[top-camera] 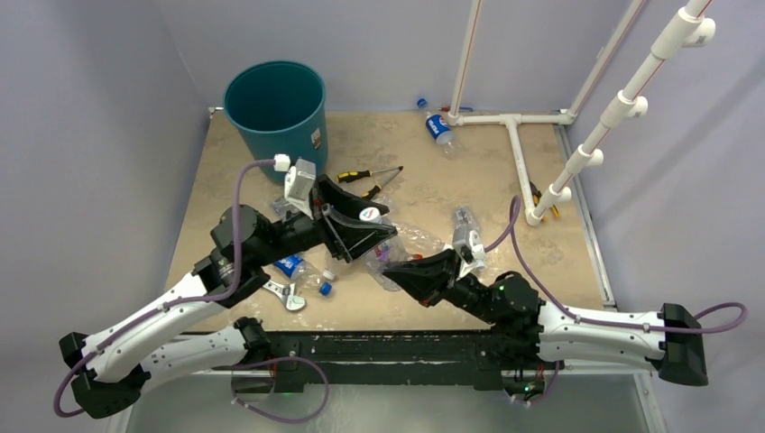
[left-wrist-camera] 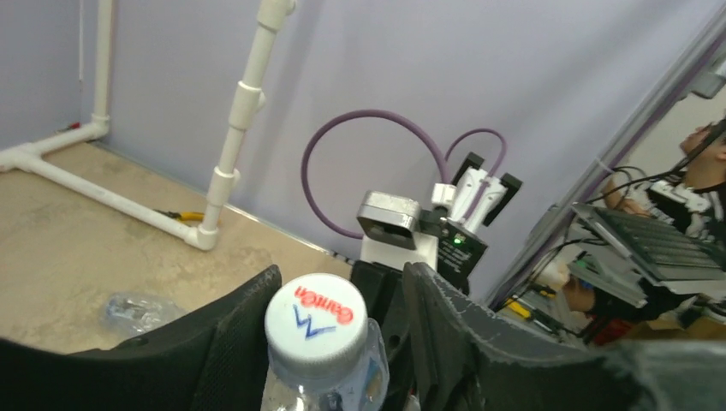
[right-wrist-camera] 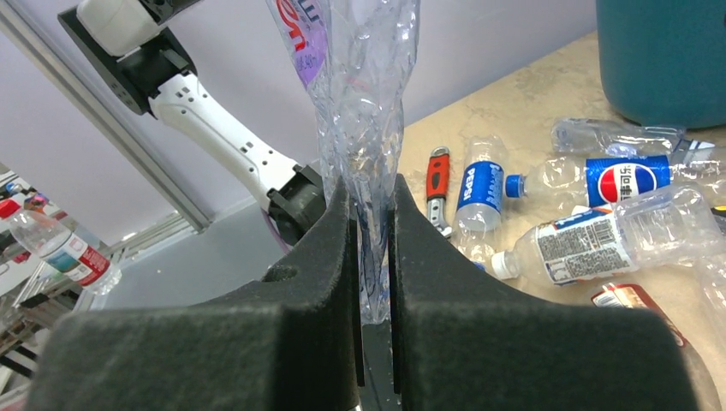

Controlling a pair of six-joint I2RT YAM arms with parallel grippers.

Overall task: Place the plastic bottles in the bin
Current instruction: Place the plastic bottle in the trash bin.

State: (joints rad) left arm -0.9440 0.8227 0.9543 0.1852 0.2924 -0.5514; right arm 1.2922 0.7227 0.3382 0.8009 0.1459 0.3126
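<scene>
My right gripper (top-camera: 403,268) (right-wrist-camera: 372,184) is shut on the flattened base of a crushed clear bottle (right-wrist-camera: 364,111) with a purple label, and holds it off the table. The bottle's white-capped top (left-wrist-camera: 314,318) stands between the fingers of my left gripper (top-camera: 365,230) (left-wrist-camera: 341,282). Those jaws are open; the cap rests near the left finger with a gap to the right one. The teal bin (top-camera: 275,104) (right-wrist-camera: 663,60) stands at the far left. Two Pepsi bottles (right-wrist-camera: 479,193) and a white-labelled bottle (right-wrist-camera: 599,240) lie under the arms. Another Pepsi bottle (top-camera: 439,129) lies at the back.
Screwdrivers (top-camera: 370,176) lie in front of the bin, and a red-handled wrench (right-wrist-camera: 437,180) (top-camera: 284,293) lies near the front edge. A white PVC pipe frame (top-camera: 519,149) (left-wrist-camera: 231,137) runs along the back right. A clear bottle (top-camera: 465,225) lies beside the right arm.
</scene>
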